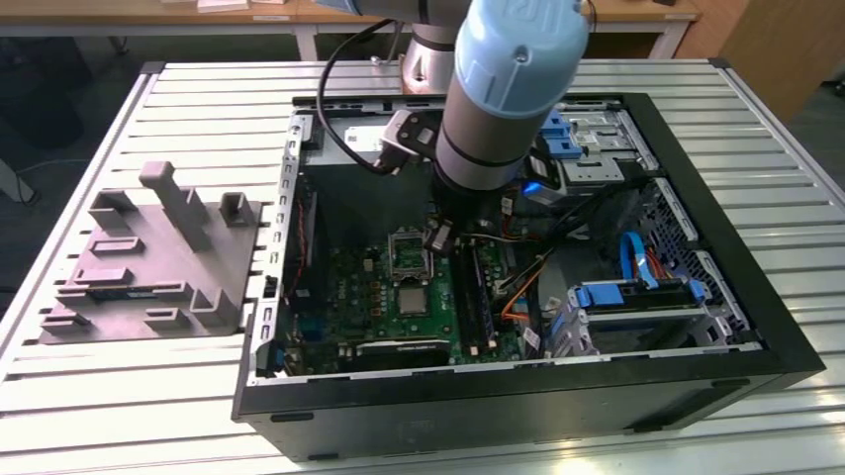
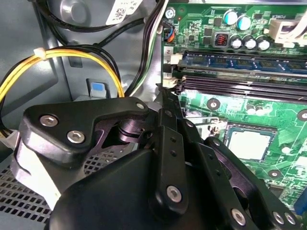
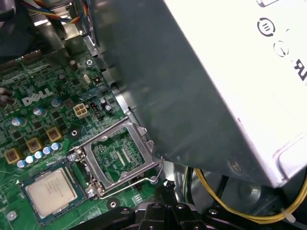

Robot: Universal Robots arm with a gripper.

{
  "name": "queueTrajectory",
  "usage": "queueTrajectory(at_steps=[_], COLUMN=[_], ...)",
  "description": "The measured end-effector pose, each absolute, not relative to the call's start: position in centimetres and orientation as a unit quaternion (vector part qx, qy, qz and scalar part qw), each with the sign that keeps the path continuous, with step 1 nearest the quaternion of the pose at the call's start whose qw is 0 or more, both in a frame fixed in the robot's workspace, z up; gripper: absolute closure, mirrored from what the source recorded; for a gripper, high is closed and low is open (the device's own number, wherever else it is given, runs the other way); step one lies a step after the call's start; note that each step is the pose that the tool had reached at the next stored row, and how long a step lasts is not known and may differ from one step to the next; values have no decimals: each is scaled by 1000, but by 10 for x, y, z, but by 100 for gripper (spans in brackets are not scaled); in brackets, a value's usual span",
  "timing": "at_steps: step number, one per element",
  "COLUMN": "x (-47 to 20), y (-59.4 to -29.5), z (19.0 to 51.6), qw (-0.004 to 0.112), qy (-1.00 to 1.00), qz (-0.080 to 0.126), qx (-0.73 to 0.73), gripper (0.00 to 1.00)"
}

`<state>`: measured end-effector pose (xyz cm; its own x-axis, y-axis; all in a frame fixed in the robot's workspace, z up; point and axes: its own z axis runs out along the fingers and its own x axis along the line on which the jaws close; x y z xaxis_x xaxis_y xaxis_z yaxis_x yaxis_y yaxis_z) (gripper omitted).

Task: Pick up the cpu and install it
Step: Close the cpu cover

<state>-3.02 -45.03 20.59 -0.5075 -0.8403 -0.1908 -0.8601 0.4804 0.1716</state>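
cpu [image 3: 51,191] in socket on motherboard [image 1: 396,297] | tray [image 1: 145,262] at exterior view's left of case [image 1: 739,297]

The small square cpu [image 3: 51,192] has a matt, pale silvery metal top. Around it lies a glossy green motherboard [image 3: 43,120]. The black gripper [image 2: 165,96] looks like smooth matt plastic with shiny metal screws.

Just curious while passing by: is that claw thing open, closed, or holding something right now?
End effector: closed, nothing in its grasp; the cpu sits apart from it.
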Motion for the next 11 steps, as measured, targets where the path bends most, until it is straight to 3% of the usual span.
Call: queueTrajectory(at_steps=[11], x=[-32], y=[-446], z=[202], qw=[41], qy=[859], qz=[124], qx=[-495], gripper=[89])
